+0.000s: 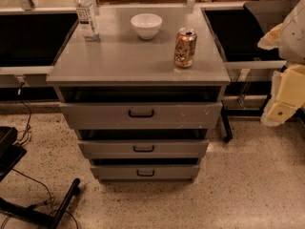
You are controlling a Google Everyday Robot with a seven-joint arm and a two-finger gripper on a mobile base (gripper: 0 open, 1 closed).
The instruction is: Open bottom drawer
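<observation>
Grey metal bottom drawer [114,171], small black bar handle [145,173]: lowest of three. Gripper [281,109]: right edge, well apart; open.

Warm overhead light; sheen on cabinet top [124,56]; shadowed drawer gaps [140,134]; gripper [280,109] lit at right edge.

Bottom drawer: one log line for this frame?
bottom drawer: looks closed, handle untouched | gripper: right frame edge, away from drawer | cabinet top: bottle, bowl, can | opening: not started
</observation>
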